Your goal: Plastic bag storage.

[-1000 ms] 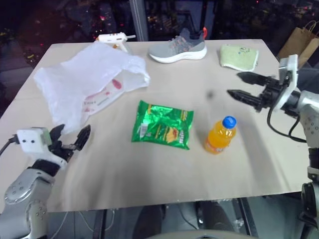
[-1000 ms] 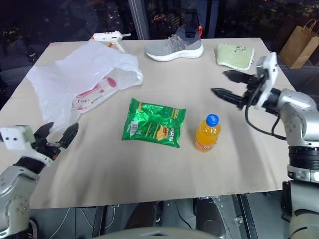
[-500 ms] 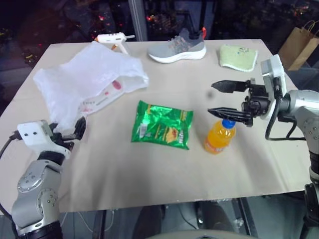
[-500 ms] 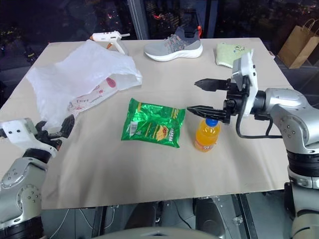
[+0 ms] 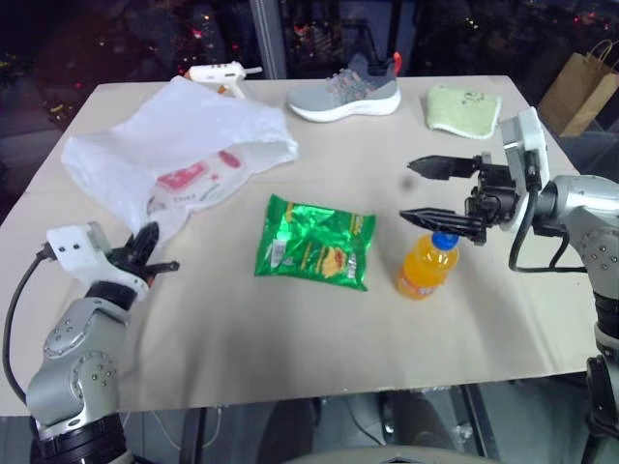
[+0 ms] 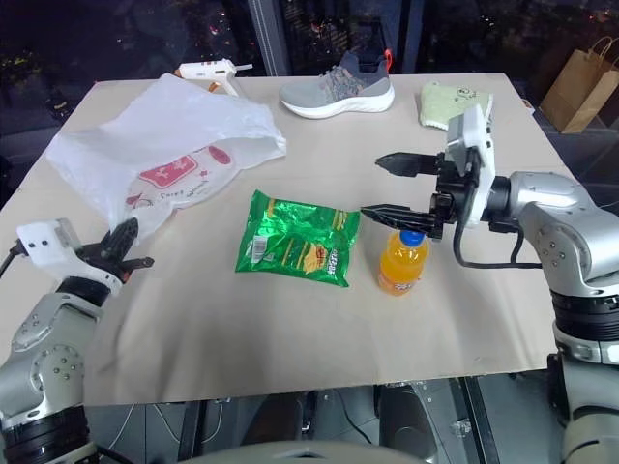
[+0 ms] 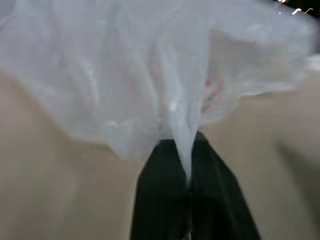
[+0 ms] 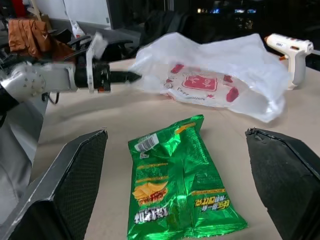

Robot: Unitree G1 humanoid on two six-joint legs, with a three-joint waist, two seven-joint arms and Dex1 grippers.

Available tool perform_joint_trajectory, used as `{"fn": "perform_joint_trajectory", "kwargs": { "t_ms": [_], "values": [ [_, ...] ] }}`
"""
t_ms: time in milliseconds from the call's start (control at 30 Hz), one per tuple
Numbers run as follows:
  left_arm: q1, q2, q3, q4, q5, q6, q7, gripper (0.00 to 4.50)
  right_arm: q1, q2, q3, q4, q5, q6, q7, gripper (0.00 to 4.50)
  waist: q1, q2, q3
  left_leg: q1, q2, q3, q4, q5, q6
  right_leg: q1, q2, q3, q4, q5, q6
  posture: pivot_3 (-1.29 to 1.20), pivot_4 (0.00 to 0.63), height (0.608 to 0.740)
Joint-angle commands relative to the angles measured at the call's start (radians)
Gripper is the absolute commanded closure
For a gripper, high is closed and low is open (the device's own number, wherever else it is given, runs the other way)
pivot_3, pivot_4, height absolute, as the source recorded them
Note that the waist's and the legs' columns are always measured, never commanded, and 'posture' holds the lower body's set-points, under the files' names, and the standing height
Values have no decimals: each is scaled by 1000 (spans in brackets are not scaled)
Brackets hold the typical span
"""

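A green snack packet [image 5: 315,242] and orange bottle [image 5: 426,264] occupied the table's [image 5: 290,338] centre. The left gripper [image 5: 155,256] was clamped on the plastic bag's [image 5: 174,155] near corner; the right gripper [image 5: 426,191], fingers apart, hovered above the bottle.

You are looking at a table [image 5: 290,358] covered with tan paper, with the translucent-white plastic bag [image 5: 179,155] with its red-pink print lying at its far left. Along the far edge you will find a white glue gun [image 5: 221,74], a grey sneaker [image 5: 348,92] and a pale green cloth [image 5: 463,109]. Near the middle, note the shiny green snack packet [image 5: 316,242] lying flat and, just beside it on the right, an upright orange juice bottle [image 5: 426,265] with a blue cap.
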Motion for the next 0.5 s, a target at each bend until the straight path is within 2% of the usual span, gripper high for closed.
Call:
{"fn": "perform_joint_trajectory", "kwargs": {
  "t_ms": [33, 233, 367, 500],
  "values": [
    [-20, 18, 58, -93, -154, 35, -34, 4464, 17, -30, 17, -51, -27, -25, 21, 0, 0, 0, 0, 0, 0, 0, 0, 0, 0, 0, 0, 0, 0, 0, 0, 0, 150, 740],
    [-5, 30, 126, -96, -315, 77, -27, 4464, 5, -52, 19, -59, -41, -34, 26, 0, -3, 0, 0, 0, 0, 0, 0, 0, 0, 0, 0, 0, 0, 0, 0, 0, 150, 740],
    [45, 51, 143, -87, -339, 88, -49, 4464, 16, -121, -14, -14, -48, -20, 63, 0, -2, 0, 0, 0, 0, 0, 0, 0, 0, 0, 0, 0, 0, 0, 0, 0, 150, 740],
    [64, 57, 137, -99, -380, 100, -70, 4464, 104, -186, 3, -46, -22, 24, 107, 0, 6, -2, 0, 0, 0, 0, 0, 0, 0, 0, 0, 0, -1, 0, 0, 0, 150, 740]
  ]
}}
